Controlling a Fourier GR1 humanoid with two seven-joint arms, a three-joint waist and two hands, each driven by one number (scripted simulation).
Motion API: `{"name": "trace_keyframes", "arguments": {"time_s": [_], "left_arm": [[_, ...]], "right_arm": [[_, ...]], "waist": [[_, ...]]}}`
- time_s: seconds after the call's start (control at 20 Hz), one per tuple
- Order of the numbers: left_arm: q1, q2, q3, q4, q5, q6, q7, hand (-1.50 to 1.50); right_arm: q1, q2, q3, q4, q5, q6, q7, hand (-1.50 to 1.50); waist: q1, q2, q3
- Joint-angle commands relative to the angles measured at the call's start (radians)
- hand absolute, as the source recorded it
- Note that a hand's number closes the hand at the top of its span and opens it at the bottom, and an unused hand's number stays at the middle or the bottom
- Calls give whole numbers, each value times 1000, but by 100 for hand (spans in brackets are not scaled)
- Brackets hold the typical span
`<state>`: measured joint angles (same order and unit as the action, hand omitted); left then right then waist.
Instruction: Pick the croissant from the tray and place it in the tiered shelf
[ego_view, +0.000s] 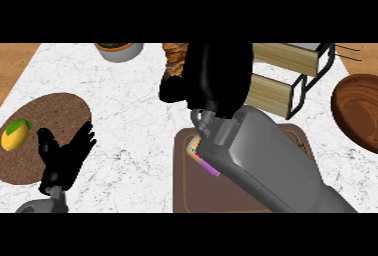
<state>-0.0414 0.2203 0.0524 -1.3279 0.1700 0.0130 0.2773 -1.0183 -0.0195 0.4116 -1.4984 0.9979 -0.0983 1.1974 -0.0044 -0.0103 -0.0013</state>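
Observation:
The golden-brown croissant (175, 58) shows near the top centre, mostly hidden behind my right hand (214, 75), whose fingers curl round it. It is held left of the wooden tiered shelf (284, 75), which stands at the upper right with two plank levels in a black wire frame. The dark brown tray (193, 195) lies below, under my right forearm. My left hand (66, 155) rests open at the lower left with its fingers up.
A round brown mat (55, 112) on the left carries a yellow-green fruit (15, 134). A grey pot (119, 51) stands at the top. At the right edge is a wooden bowl (358, 107). An orange and purple item (199, 155) peeks out on the tray.

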Motion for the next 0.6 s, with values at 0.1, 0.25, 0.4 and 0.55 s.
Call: {"name": "trace_keyframes", "arguments": {"time_s": [0.1, 0.25, 0.4, 0.55], "left_arm": [[3, -4, 2, -13, 0, 4, 9, 0], [23, -23, -17, -29, -19, 19, 10, 0], [6, 12, 9, 20, -8, -26, -23, 0], [-28, -37, -17, 4, -31, 28, 4, 0]], "right_arm": [[-165, -25, -187, -5, 8, 182, 174, 150], [-148, -92, -272, -7, -22, 196, 95, 150], [-232, -90, -330, 69, 2, 186, 82, 150], [-242, -155, -393, 124, -11, 206, 10, 150]], "waist": [[0, 2, 1], [-1, 3, 1], [7, 7, 0], [5, 9, 1]]}}
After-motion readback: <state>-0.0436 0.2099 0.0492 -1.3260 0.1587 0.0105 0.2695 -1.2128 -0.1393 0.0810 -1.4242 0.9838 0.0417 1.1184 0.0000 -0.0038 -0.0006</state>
